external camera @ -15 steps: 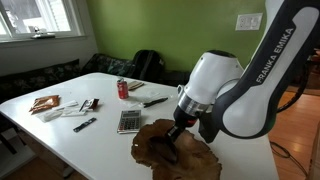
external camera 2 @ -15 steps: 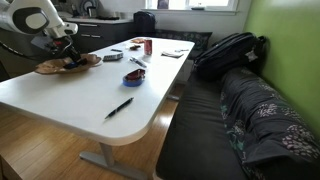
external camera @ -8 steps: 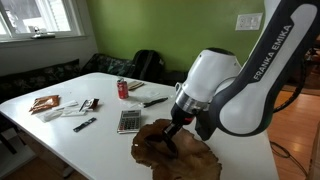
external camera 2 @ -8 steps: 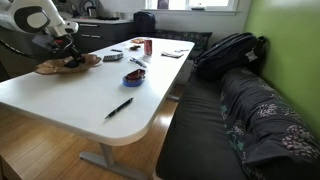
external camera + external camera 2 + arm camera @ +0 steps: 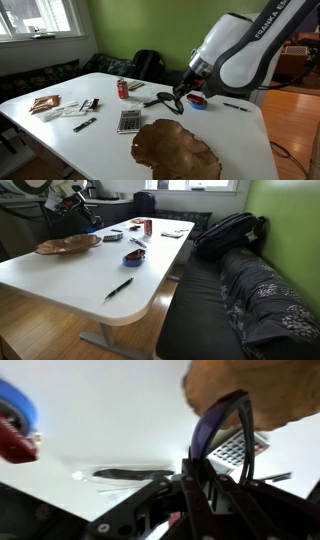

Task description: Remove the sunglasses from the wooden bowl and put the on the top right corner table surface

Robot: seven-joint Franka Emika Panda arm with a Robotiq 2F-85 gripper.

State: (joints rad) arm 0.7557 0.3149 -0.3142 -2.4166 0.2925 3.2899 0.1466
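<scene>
Holding sunglasses (image 5: 163, 101) above table (image 5: 60, 135), outside wooden bowl (image 5: 178, 150)

The gripper (image 5: 179, 102) pinches the sunglasses by the frame; they hang in the air beyond the bowl's far rim, between calculator (image 5: 128, 121) and blue dish (image 5: 197, 102). Wrist view: dark frame (image 5: 225, 420) clamped between the fingers (image 5: 192, 480).

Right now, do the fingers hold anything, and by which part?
Yes: the small dark sunglasses. The fingers pinch them near one edge of the frame; which part exactly cannot be told.
</scene>
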